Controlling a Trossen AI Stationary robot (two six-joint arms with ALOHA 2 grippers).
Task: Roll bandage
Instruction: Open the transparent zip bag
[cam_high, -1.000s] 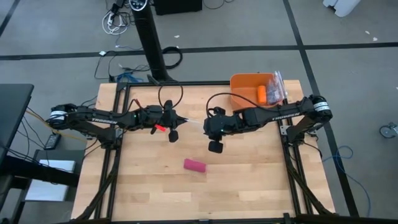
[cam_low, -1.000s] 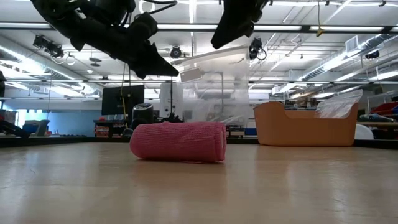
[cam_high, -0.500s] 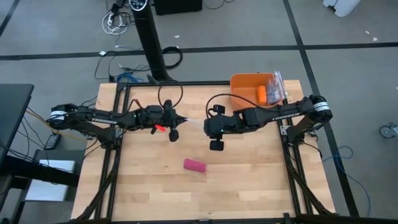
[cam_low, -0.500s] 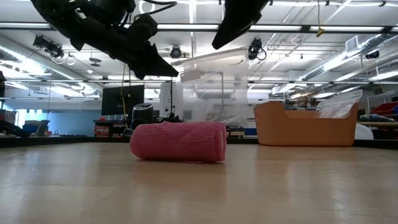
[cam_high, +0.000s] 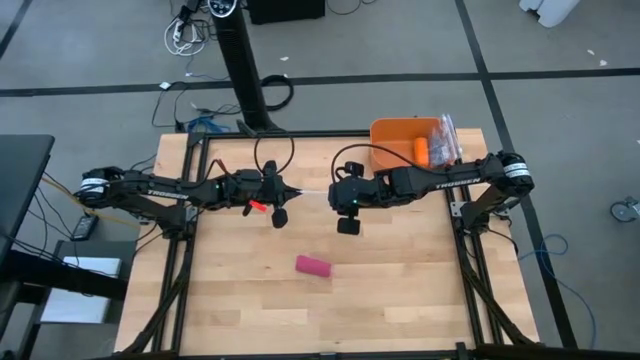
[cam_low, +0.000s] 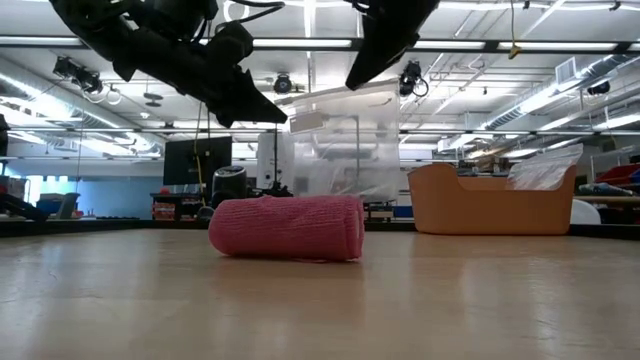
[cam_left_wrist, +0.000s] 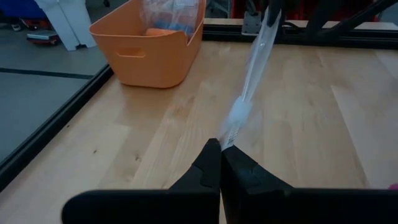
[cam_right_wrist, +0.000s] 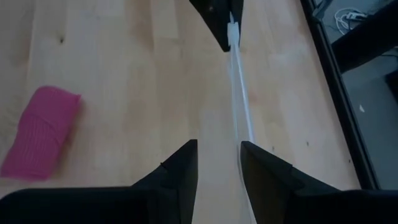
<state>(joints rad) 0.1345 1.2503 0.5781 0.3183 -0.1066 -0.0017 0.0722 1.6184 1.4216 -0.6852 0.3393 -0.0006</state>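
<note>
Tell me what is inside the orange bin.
In the orange bin at the table's far right corner lie a small orange roll and a clear crinkly plastic bag. Whatever sits under the bag or below the bin's wall is hidden.

You are looking at two dark, nearly black arms built of slim jointed segments. The left arm (cam_high: 150, 187) carries white lettering along its long link, a pale silvery collar at its outer end, and a small red tab near its wrist. The right arm (cam_high: 450, 180) bears the same white lettering and a light collar. Thin black cables loop above both wrists. The left gripper's fingers (cam_left_wrist: 211, 171) are matte black wedges tapering to points.
</note>
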